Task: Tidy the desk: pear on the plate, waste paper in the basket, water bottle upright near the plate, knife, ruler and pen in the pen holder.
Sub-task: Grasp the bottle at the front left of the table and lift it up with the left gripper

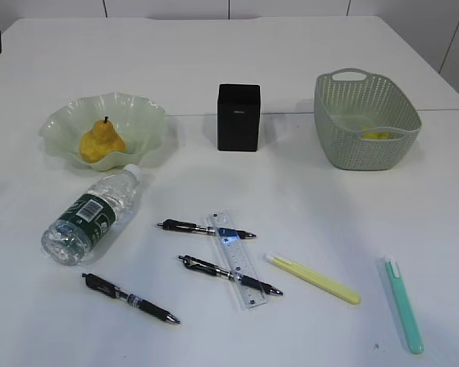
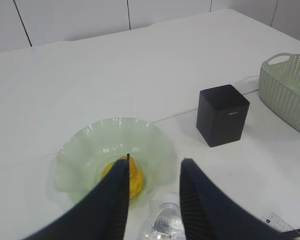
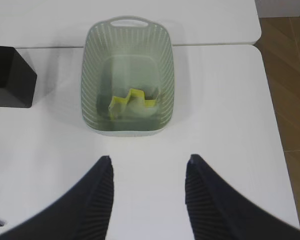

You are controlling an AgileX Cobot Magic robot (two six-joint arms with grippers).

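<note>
With the pear already in the plate at the left of the exterior view and yellow waste paper in the basket, the bottle looks like the next job. It lies on its side below the plate, cap toward it. The left gripper hangs above, jaws apart and empty; the right gripper, also apart and empty, hovers before the basket. Best grasp across the labelled middle, tilt it up, and set it down beside the plate without touching the rim.
</note>
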